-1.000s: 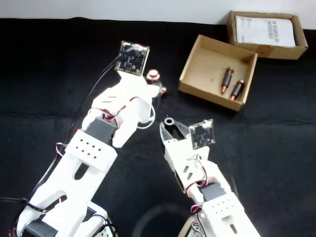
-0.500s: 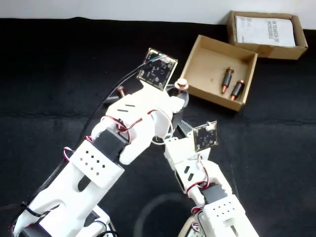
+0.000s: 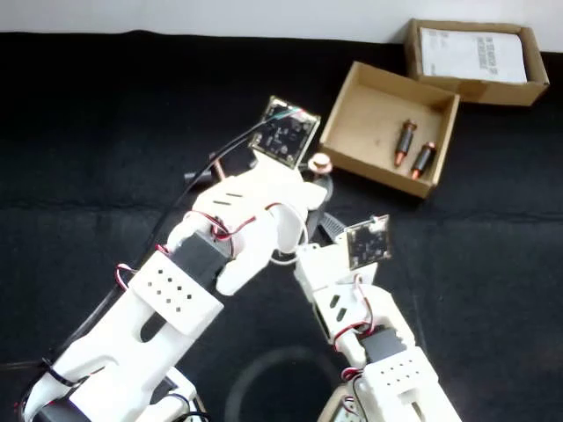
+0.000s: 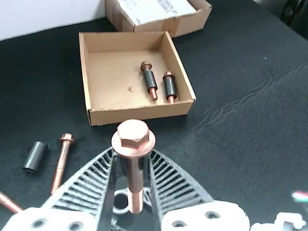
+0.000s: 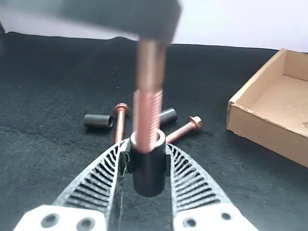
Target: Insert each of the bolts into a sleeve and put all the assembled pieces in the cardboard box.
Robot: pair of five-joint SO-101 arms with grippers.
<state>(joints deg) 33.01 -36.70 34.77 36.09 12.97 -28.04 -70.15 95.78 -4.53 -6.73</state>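
My left gripper (image 4: 131, 162) is shut on a copper bolt (image 4: 131, 144), held upright with its hex head up. In the high view that bolt (image 3: 319, 163) stands just above my right gripper (image 3: 327, 227), near the cardboard box (image 3: 347, 132). My right gripper (image 5: 148, 150) is shut on a black sleeve (image 5: 148, 168), and the bolt's threaded tip is just over the sleeve's top opening. Two assembled pieces (image 3: 405, 141) (image 3: 423, 160) lie in the box.
Loose on the black mat behind the grippers are two sleeves (image 5: 98, 120) (image 5: 167, 115) and two bolts (image 5: 120, 120) (image 5: 185, 129). A second box with a paper sheet (image 3: 475, 54) stands at the far right. The box's near wall (image 5: 269, 130) is close by.
The left arm has swung right with the bolt, from the loose parts to a spot over the right gripper's sleeve, then dropped slightly. The right arm has barely moved.
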